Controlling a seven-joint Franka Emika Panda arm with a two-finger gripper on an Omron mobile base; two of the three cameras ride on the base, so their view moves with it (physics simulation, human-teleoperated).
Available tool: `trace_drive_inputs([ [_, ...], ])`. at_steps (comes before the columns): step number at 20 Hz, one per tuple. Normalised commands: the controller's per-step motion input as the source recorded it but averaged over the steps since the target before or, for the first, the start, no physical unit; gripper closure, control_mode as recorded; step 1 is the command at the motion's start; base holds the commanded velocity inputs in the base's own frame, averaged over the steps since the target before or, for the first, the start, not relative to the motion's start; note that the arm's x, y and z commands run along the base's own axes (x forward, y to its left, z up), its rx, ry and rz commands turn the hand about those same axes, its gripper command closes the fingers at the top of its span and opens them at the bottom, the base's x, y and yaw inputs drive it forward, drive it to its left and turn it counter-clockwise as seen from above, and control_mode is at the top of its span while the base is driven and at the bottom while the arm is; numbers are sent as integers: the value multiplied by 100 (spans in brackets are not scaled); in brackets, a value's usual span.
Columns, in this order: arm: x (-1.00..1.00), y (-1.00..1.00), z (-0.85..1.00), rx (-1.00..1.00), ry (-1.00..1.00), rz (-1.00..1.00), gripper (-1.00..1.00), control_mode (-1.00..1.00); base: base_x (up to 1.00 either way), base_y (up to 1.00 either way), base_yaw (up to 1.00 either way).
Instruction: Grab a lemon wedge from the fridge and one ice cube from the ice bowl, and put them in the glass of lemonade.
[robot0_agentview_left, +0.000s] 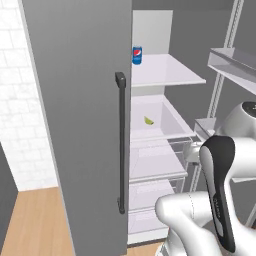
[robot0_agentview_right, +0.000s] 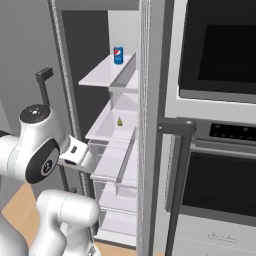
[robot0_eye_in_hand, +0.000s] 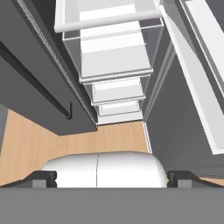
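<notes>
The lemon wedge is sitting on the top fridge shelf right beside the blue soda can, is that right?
Not quite. The lemon wedge lies one shelf below the blue soda can, alone on that lower shelf of the fridge. The left base view shows it clearly.

One lemon wedge (robot0_agentview_left: 148, 120), one blue soda can (robot0_agentview_left: 137, 55), one fridge (robot0_agentview_left: 75, 125) with two dark bar handles (robot0_agentview_left: 120, 142).
</notes>
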Motion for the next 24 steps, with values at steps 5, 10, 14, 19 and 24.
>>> trace_drive_inputs([
  [5, 0, 0, 0, 0, 0, 0, -100, 100, 34, -10, 0],
  [10, 0, 0, 0, 0, 0, 0, -100, 100, 28, -14, 0],
  [14, 0, 0, 0, 0, 0, 0, -100, 100, 17, -13, 1],
  [19, 34, -3, -27, 0, 0, 4, -100, -100, 0, 0, 0],
  [24, 64, 0, -24, 0, 0, 4, -100, -100, 0, 0, 0],
])
